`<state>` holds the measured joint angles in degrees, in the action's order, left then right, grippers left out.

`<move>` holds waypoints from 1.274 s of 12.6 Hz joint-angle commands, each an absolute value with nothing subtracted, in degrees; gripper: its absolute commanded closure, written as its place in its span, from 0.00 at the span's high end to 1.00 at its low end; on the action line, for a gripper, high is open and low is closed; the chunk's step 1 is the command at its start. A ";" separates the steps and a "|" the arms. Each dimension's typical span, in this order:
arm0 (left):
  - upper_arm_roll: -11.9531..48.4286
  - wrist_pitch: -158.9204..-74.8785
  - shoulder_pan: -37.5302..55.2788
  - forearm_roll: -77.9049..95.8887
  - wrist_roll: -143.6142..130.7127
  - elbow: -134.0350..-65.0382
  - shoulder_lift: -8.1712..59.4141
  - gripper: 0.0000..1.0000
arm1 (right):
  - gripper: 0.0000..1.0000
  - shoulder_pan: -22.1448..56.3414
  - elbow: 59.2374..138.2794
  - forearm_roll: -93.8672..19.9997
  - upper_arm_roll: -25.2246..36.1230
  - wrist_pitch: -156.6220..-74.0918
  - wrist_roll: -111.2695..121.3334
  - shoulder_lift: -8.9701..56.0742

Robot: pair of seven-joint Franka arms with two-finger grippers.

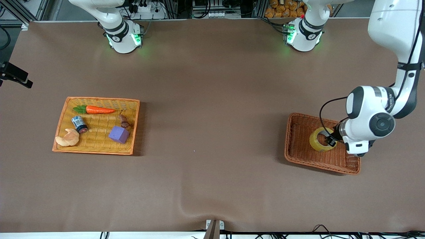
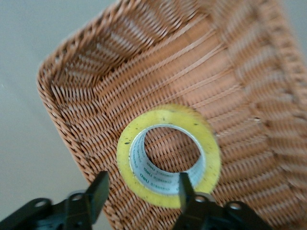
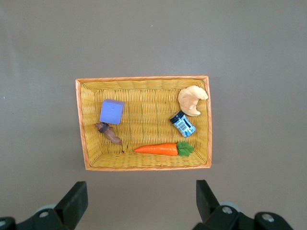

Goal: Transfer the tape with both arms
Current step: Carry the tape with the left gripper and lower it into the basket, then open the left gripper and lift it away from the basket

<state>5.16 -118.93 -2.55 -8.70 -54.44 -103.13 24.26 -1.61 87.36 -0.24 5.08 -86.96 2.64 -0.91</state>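
Left gripper (image 1: 331, 140) is above the brown wicker basket (image 1: 300, 156) at the left arm's end of the table, its black fingers apart and above the tape (image 1: 319, 140). From the left wrist view the arrangement is plain: one finger (image 2: 185, 188) is above the roll, overlapping its rim and greyish printed core in the view, the other finger (image 2: 99, 189) shows outside the roll with a gap to the yellow rim, so the jaws are spread and not pinching the tape. Tape (image 2: 169, 154) sits in the basket (image 2: 86, 96), its open hole showing the weave through it; whether it lies flat or slightly tipped I cannot tell. In the front view the roll is about mid-basket, with the left arm's white wrist over the basket's edge toward the table's end. Right gripper (image 3: 139, 199) waits high above the yellow wicker tray (image 3: 146, 165) at the right arm's end of the table, fingers wide apart and holding nothing. That tray (image 1: 96, 151) carries a carrot (image 1: 98, 110), a small blue-white can (image 1: 79, 124), a croissant (image 1: 67, 138), a purple block (image 1: 119, 134) and a small brown item (image 1: 124, 121) just beside the block; these lie apart from one another except the brown piece near the block. Tray and basket are well apart on the brown table (image 1: 212, 99).
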 commanded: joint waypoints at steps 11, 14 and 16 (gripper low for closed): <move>10.37 -99.36 -3.17 -4.04 -17.78 -93.81 3.34 1.00 | 1.00 -2.72 86.13 -1.14 4.39 -86.57 2.20 -0.70; 8.19 -91.17 -0.37 -1.68 -7.67 -90.71 2.11 1.00 | 1.00 -2.72 86.13 -1.14 4.39 -86.57 2.20 -0.70; 5.90 -90.53 2.01 -0.01 -2.84 -90.70 0.09 1.00 | 1.00 -2.72 86.13 -1.14 4.39 -86.57 2.11 -0.70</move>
<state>8.22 -92.21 -0.28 -1.91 -7.44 -91.14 1.66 -1.63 86.97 -0.25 5.10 -86.97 2.64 -0.91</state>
